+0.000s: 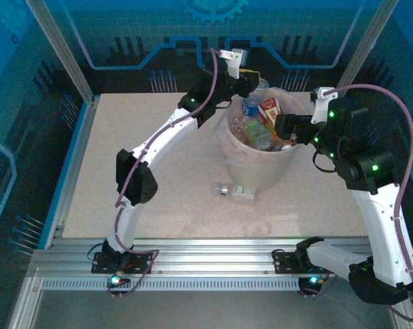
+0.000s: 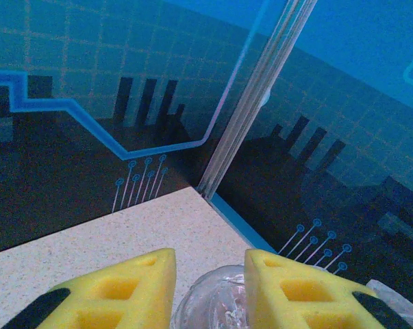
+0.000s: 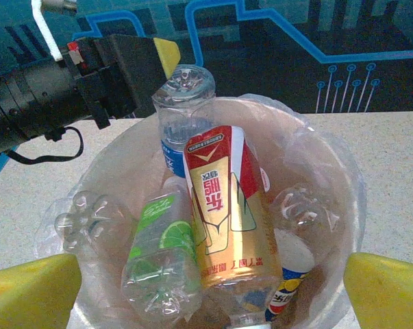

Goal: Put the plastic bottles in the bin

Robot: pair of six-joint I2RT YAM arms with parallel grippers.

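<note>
The left claw (image 2: 209,291) is pinching shut on a clear blue-labelled bottle (image 3: 182,116). That bottle is standing base-up, long axis near vertical, among the others just inside the far rim of the bin (image 1: 261,171). Letting go there would probably drop it into the pile, beside the red-and-gold bottle (image 3: 223,205). The right claw (image 3: 209,295) is hanging wide open over the bin's near-right rim, gripping nothing. One loose bottle (image 1: 235,191) is lying on its side on the counter (image 1: 158,205), just in front of the bin's base, with its long axis running left to right. It is sitting below and nearward of both claws, about equally near each. The free right claw seems the likelier taker, though the bin wall is standing between them. Open counter is spreading to the left and front.
</note>
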